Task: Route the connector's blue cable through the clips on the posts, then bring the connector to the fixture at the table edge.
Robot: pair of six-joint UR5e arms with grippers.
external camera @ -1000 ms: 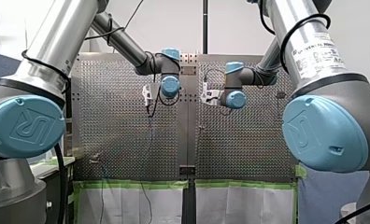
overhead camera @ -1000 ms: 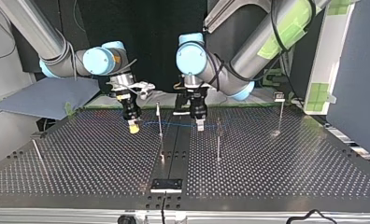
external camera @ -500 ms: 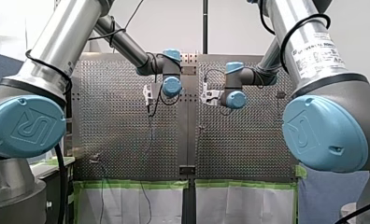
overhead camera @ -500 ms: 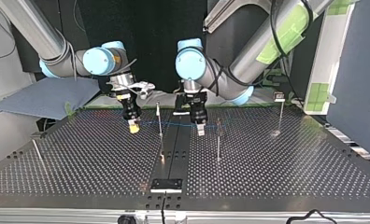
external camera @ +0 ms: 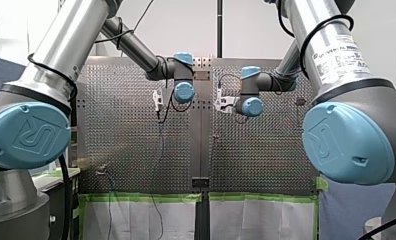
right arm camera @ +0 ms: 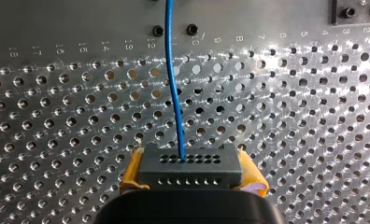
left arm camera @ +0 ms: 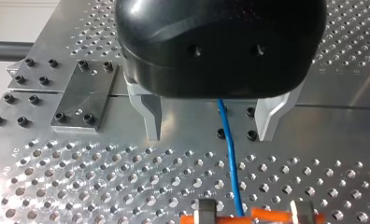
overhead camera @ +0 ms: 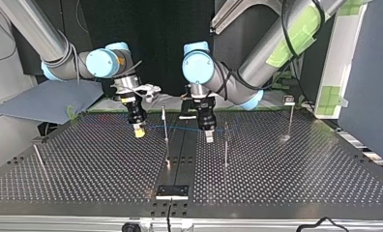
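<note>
Right wrist view: my right gripper [right arm camera: 191, 175] clamps dark grey rectangular plastic connector [right arm camera: 190, 163] | my left gripper [left arm camera: 210, 133] spread wide, thin blue cable [left arm camera: 230, 154] passing between, ungripped.

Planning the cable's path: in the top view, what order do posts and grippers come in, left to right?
first post → right gripper → second post → left gripper → third post → fourth post

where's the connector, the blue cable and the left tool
connector [right arm camera: 190, 167]: right wrist view, middle of its grey face
blue cable [left arm camera: 229, 149]: left wrist view, middle of the strand
left tool [left arm camera: 208, 136]: left wrist view, midway between its fingertips
</note>
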